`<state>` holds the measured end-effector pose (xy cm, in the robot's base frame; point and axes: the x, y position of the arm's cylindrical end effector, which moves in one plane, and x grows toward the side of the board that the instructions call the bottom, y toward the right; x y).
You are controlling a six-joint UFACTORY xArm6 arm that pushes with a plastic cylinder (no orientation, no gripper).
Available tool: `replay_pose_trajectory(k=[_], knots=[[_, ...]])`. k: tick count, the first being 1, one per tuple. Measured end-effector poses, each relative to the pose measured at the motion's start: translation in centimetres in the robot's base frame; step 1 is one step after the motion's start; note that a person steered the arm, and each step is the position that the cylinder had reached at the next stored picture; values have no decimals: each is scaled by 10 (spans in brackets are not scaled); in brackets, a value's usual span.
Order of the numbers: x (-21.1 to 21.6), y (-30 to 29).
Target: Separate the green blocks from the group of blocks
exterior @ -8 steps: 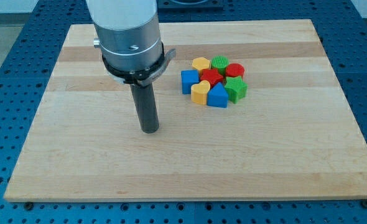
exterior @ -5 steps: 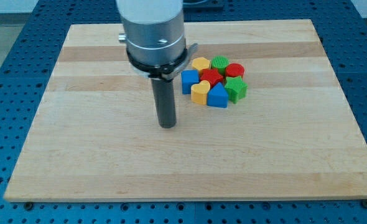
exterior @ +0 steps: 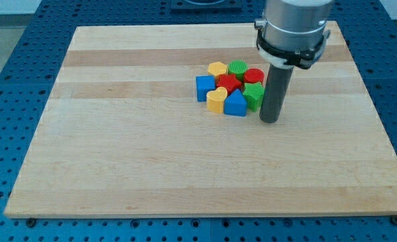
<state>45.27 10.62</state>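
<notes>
A tight cluster of blocks sits right of the board's centre. A round green block (exterior: 238, 67) is at its top. A green star-like block (exterior: 254, 95) is at its right, partly hidden by the rod. Around them lie a yellow block (exterior: 217, 68), a round red block (exterior: 254, 76), a red block (exterior: 229, 83), a blue square block (exterior: 204, 87), a yellow heart block (exterior: 217, 99) and a blue block (exterior: 235, 104). My tip (exterior: 270, 119) rests on the board just right of and below the green star-like block, close beside it.
The wooden board (exterior: 118, 148) lies on a blue perforated table (exterior: 3, 81). The arm's wide grey body (exterior: 294, 27) hangs over the board's upper right.
My tip has swept from the board's left-centre to the right, passing below the cluster, and now stands at the cluster's right side. The blocks have not moved.
</notes>
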Motion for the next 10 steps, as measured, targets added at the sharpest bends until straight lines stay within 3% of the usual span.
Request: replay_pose_trajectory(k=[4,7,8,10], knots=[[-47,-9],[-35,-22],[-41,-49],[-85,-60]])
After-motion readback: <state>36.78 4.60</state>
